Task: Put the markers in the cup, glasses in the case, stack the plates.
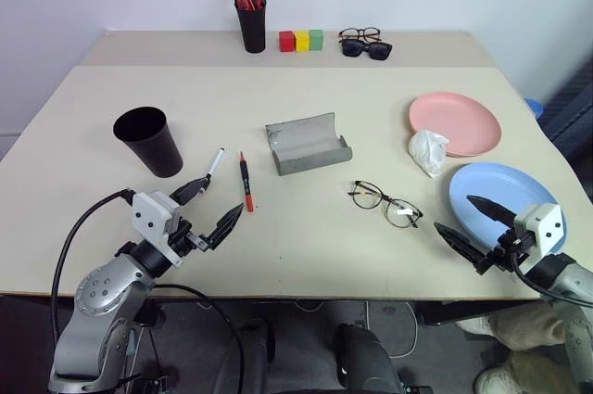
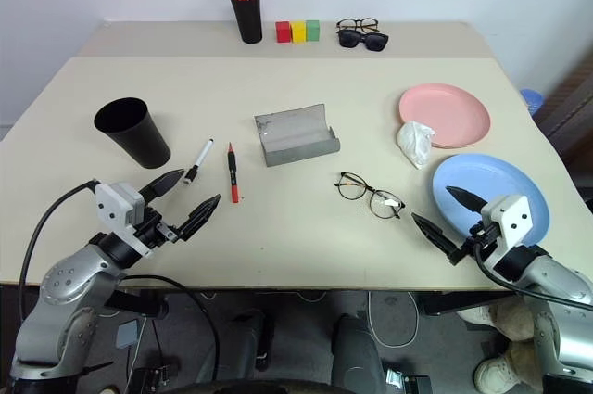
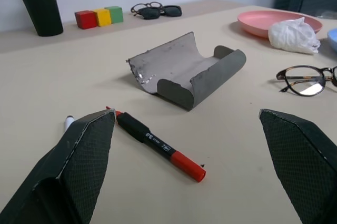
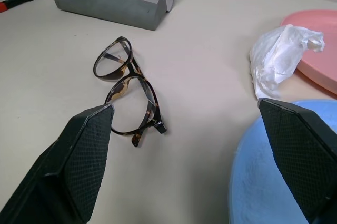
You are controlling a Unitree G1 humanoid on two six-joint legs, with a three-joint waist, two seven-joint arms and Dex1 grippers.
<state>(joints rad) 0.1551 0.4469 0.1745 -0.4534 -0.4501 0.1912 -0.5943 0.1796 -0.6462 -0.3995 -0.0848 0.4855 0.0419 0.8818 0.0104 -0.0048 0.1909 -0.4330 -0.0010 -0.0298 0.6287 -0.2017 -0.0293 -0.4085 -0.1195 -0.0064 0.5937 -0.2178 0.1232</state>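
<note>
- We see the left end effector (image 1: pixel 211 203) at the lower left of the head view, its two black fingers spread wide and holding nothing, hanging over the near part of the tabletop (image 1: pixel 306 236)
- The right end effector (image 1: pixel 469 221) sits at the lower right, fingers likewise spread and empty; one finger lies over the near rim of the light blue plate (image 1: pixel 505 195)
- The black cup (image 1: pixel 148 140) stands upright at left centre
- The two markers lie flat just right of the cup and apart from each other: the white marker (image 1: pixel 214 164) with a black end, and the red marker (image 1: pixel 246 181) beside it, just above the left end effector
- The grey case (image 1: pixel 308 144) rests open at the centre of the frame
- The glasses (image 1: pixel 385 201) lie on the tabletop below and right of the case, between it and the blue plate, lenses facing up
- The pink plate (image 1: pixel 455 122) sits at the right, above the blue one and not stacked; we see a crumpled white tissue (image 1: pixel 428 150) touching its lower left rim
- Along the upper edge stand a black pen holder (image 1: pixel 251 21) full of red-orange pens, three coloured blocks (image 1: pixel 301 40), and two more pairs of spectacles (image 1: pixel 364 43)
</note>
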